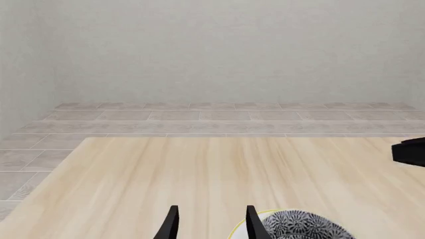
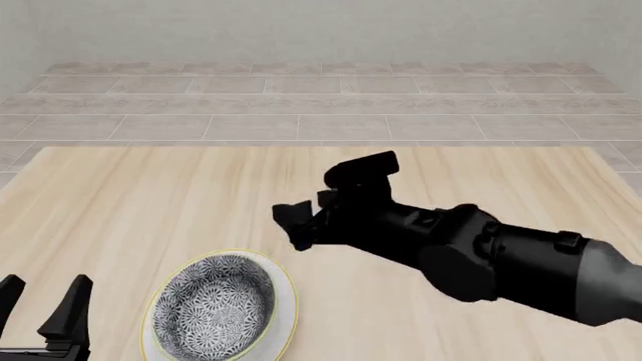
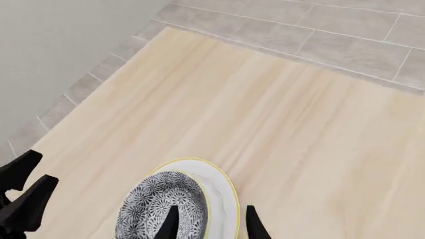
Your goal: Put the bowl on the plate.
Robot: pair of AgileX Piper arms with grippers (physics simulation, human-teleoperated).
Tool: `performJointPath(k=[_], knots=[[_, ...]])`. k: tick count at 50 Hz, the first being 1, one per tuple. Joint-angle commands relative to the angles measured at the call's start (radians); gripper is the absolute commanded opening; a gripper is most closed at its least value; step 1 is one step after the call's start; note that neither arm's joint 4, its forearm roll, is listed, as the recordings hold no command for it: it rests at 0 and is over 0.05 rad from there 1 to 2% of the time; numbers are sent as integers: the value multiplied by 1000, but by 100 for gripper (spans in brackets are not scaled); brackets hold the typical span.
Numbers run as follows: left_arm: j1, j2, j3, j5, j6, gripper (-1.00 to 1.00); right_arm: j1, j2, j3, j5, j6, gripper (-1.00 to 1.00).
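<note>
Your right gripper (image 3: 209,224) hovered empty, fingers parted, above the floral bowl (image 2: 216,304), which sat on the white plate (image 2: 289,301). Your left gripper (image 2: 45,308) idled open nearby. Descending carelessly could have nudged the bowl off.

The right arm reaches in from the right and stretches toward the middle. Its tool (image 2: 296,226) points left, with the two fingers a little apart and nothing between them. The left tool (image 2: 40,304) sits low at the near left corner (fingers spread, pointing forward).
</note>
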Motion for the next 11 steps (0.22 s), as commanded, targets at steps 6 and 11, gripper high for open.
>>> performJointPath(k=[6, 11], knots=[[0, 0, 0, 0, 0, 100, -95, -348, 58, 126, -110, 100], [0, 0, 0, 0, 0, 100, -117, -429, 63, 162, -125, 100]])
